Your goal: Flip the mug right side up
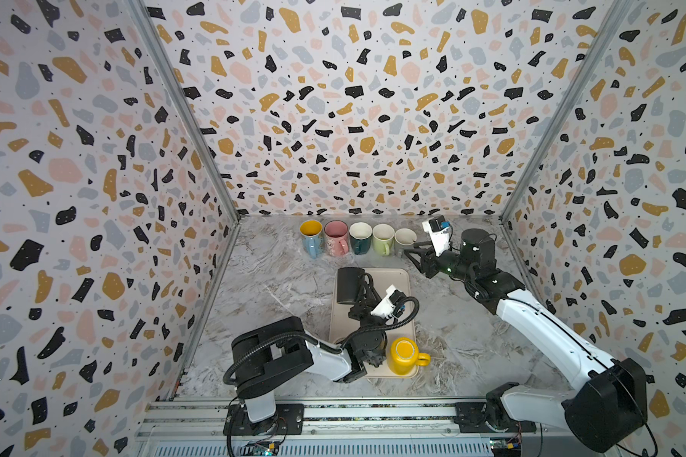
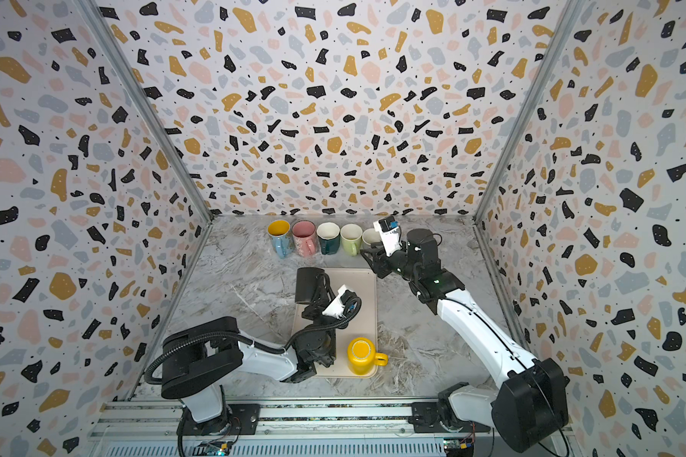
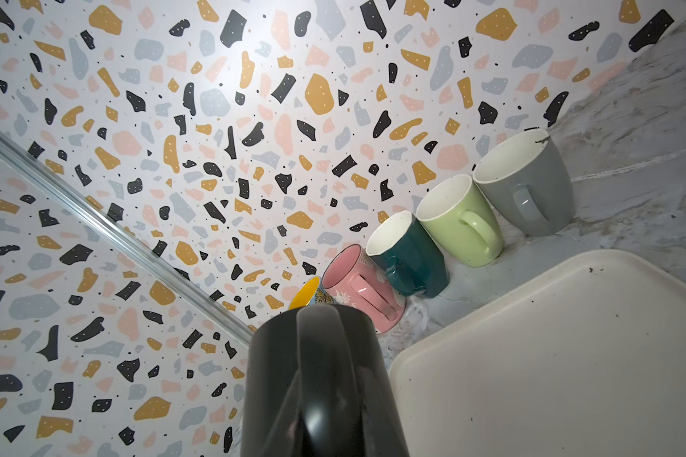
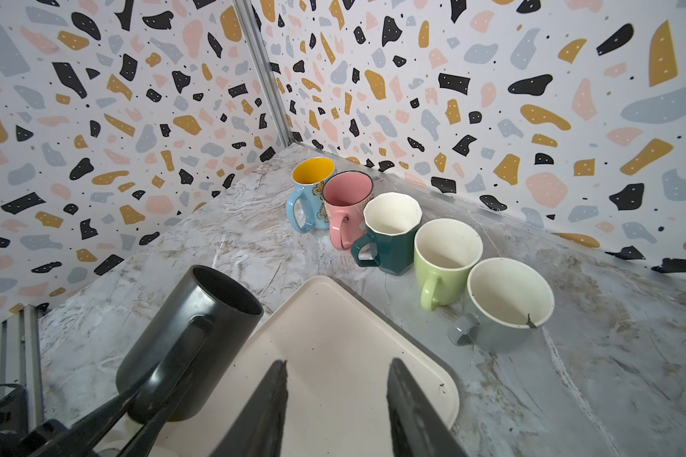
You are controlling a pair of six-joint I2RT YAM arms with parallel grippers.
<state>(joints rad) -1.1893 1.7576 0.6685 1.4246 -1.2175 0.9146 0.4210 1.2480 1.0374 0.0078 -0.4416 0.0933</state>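
The black mug (image 1: 348,285) (image 2: 309,285) hangs tilted over the far left corner of the beige tray (image 1: 397,281). My left gripper (image 1: 365,288) is shut on its handle. In the right wrist view the mug (image 4: 199,336) leans with its open mouth facing up and away, and the left fingers (image 4: 135,399) clamp the handle. The left wrist view has the dark mug in its lower middle. My right gripper (image 1: 409,253) (image 4: 335,362) stands open and empty above the tray's far right corner, apart from the mug.
A yellow mug (image 1: 404,355) stands on the tray's near end beside the left arm. Several upright mugs line the back wall: blue (image 1: 311,239), pink (image 1: 336,238), teal (image 1: 360,238), green (image 1: 383,239) and grey (image 1: 404,238), the grey one just behind my right gripper.
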